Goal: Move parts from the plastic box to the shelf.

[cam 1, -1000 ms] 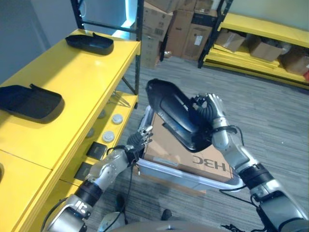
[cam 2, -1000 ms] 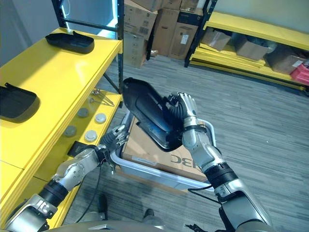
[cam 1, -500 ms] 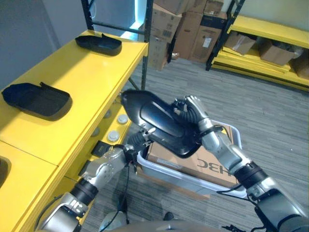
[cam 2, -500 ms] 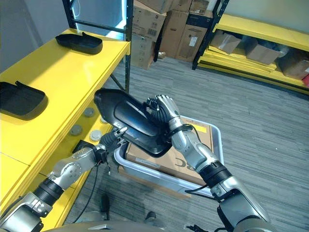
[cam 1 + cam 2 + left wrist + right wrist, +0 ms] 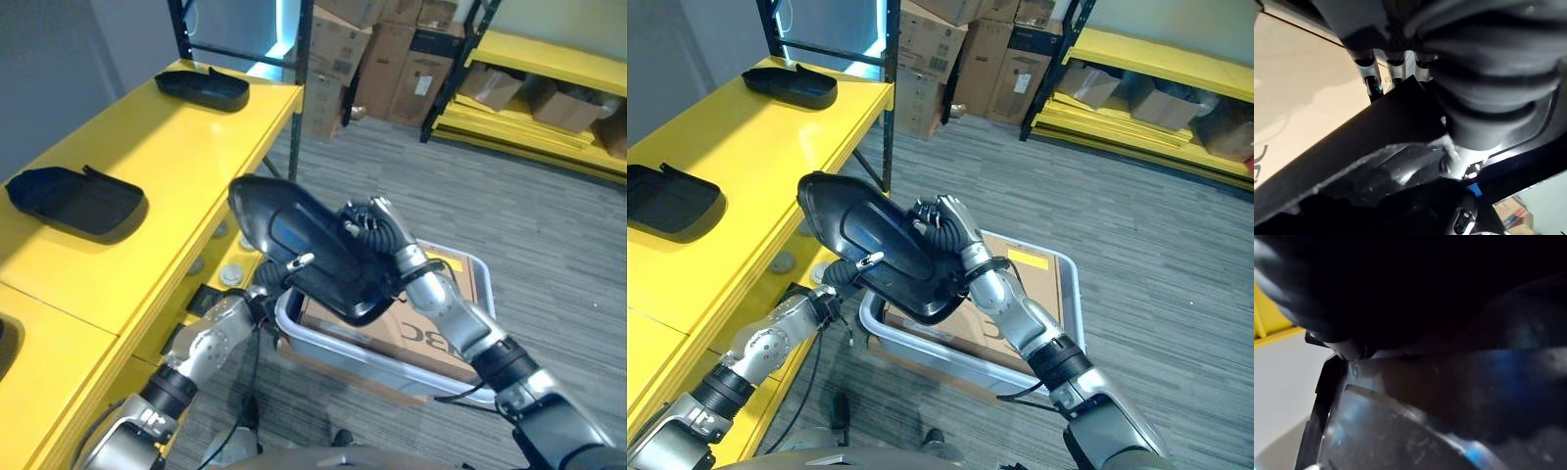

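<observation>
Large glossy black moulded plastic part is held tilted above the translucent grey plastic box, beside the yellow shelf. Right hand fingers are curled round its far edge. Left hand touches its underside with straight fingers. 3 similar black parts lie on the shelf top.

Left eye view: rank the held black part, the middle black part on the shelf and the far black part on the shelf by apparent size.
1. Held black part, largest, though nearest the camera.
2. Middle black part on the shelf.
3. Far black part on the shelf, smallest, but farthest away; true sizes may match.
</observation>
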Tool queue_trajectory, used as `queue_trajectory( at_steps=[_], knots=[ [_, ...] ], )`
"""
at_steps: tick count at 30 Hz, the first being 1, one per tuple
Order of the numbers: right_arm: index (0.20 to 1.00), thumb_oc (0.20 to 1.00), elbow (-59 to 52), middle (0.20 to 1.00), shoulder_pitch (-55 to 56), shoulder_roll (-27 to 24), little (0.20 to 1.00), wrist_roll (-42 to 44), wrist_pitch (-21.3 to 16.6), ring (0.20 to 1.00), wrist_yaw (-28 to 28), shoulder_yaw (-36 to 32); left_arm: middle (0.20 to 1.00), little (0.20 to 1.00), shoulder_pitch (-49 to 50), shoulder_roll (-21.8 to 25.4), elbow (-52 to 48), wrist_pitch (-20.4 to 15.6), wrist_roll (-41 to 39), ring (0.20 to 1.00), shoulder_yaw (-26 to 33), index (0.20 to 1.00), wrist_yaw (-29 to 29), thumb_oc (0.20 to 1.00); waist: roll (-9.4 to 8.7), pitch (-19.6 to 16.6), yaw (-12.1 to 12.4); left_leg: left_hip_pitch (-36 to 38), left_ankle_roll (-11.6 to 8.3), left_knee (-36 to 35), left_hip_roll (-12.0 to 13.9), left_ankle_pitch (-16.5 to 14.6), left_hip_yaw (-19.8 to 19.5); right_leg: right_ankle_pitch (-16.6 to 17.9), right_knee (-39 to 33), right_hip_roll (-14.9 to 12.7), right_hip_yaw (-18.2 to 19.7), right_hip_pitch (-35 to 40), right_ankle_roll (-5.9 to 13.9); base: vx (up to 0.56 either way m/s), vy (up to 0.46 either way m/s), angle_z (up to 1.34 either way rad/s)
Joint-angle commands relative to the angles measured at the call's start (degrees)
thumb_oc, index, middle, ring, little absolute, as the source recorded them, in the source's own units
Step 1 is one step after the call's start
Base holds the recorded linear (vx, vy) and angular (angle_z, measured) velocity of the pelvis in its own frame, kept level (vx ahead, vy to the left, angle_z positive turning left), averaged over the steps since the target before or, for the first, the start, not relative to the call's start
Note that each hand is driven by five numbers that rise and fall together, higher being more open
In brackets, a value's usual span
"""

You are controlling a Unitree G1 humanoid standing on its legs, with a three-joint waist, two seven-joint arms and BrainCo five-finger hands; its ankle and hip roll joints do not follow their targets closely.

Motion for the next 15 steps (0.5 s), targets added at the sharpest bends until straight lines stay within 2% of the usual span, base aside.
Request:
queue_trajectory(
  at_steps=[1, 3, 4, 7, 8, 9, 13, 15],
  knots=[
    [0.2, 0.2, -9.4, 0.2, -1.9, 0.8, 0.2, 4.4, -7.6, 0.2, 4.5, 2.1, 0.2, 0.2, -5.3, -3.5, 2.4, -5.8, 1.1, 0.2, -0.1, 0.2, 1.2, 0.2, 2.4, -1.5, 1.6, 7.9, -2.25, 0.0, 3.3, -9.0, -1.0, -1.0, 0.6, -0.9, -0.6, -0.5, 2.37, 0.0, 0.0, 0.0],
    [0.2, 0.2, -9.7, 0.2, -1.8, 1.0, 0.2, 4.6, -7.4, 0.2, 4.9, 2.2, 0.2, 0.2, -5.2, -3.5, 2.3, -6.1, 1.6, 0.2, -0.1, 0.2, 1.3, 0.2, 2.36, -1.5, 1.6, 7.9, -2.24, 0.0, 3.2, -9.1, -1.0, -1.0, 0.6, -0.9, -0.6, -0.5, 2.37, 0.0, 0.0, 0.0],
    [0.2, 0.2, -10.5, 0.2, -1.0, 1.8, 0.2, 6.8, -7.4, 0.2, 8.4, 2.8, 0.2, 0.2, -5.0, -3.4, 2.0, -8.3, 3.2, 0.2, -0.2, 0.2, 1.4, 0.2, 2.19, -1.6, 1.7, 7.8, -2.18, 0.0, 3.1, -9.1, -1.1, -0.9, 0.6, -0.9, -0.6, -0.6, 2.35, 0.0, 0.0, 0.0],
    [0.2, 0.2, -10.9, 0.2, -0.4, 2.2, 0.2, 10.0, -7.3, 0.2, 14.8, 4.0, 0.2, 0.2, -4.4, -3.0, 1.2, -12.2, 4.3, 0.2, 0.4, 0.2, 2.3, 0.2, 2.02, -1.4, 2.0, 7.7, -2.13, 0.0, 2.9, -9.1, -1.3, -0.9, 0.6, -1.1, -0.7, -0.6, 2.37, 0.0, 0.014, 0.0],
    [0.2, 0.2, -11.2, 0.2, -0.1, 2.3, 0.2, 12.8, -6.7, 0.2, 19.5, 4.7, 0.2, 0.2, -4.3, -2.6, 0.7, -13.5, 4.5, 0.2, 0.9, 0.2, 2.8, 0.2, 1.86, -1.4, 2.2, 7.7, -2.12, 0.0, 2.8, -9.1, -1.4, -0.9, 0.6, -1.2, -0.7, -0.6, 2.39, 0.02, 0.049, 0.0],
    [0.2, 0.2, -11.4, 0.2, 0.3, 2.5, 0.2, 13.3, -6.2, 0.2, 21.4, 5.4, 0.2, 0.2, -4.1, -2.3, 0.2, -14.3, 5.0, 0.2, 1.3, 0.2, 3.4, 0.2, 1.74, -1.2, 2.4, 7.7, -2.09, 0.0, 2.8, -9.1, -1.4, -0.9, 0.7, -1.3, -0.9, -0.6, 2.41, 0.02, 0.054, 0.01],
    [0.2, 0.2, -10.5, 0.2, 1.9, 3.6, 0.2, 17.0, -4.9, 0.2, 21.8, 7.1, 0.2, 0.2, -3.6, -1.6, 0.0, -17.9, 9.7, 0.2, 1.8, 0.2, 5.0, 0.2, 1.19, -1.0, 2.8, 7.6, -1.83, 0.0, 2.2, -9.1, -1.8, -0.6, 0.9, -1.7, -1.1, -0.4, 2.6, 0.03, 0.045, 0.02],
    [0.2, 0.2, -9.7, 0.2, 3.6, 5.1, 0.2, 18.1, -4.1, 0.2, 18.8, 7.2, 0.2, 0.2, -3.4, -1.5, 0.5, -21.4, 15.1, 0.2, 1.7, 0.2, 6.8, 0.2, 0.99, -0.8, 3.0, 7.7, -1.47, 0.0, 1.7, -9.3, -2.1, -0.4, 1.0, -2.0, -0.9, -0.5, 2.72, 0.05, 0.099, 0.08]
  ],
)
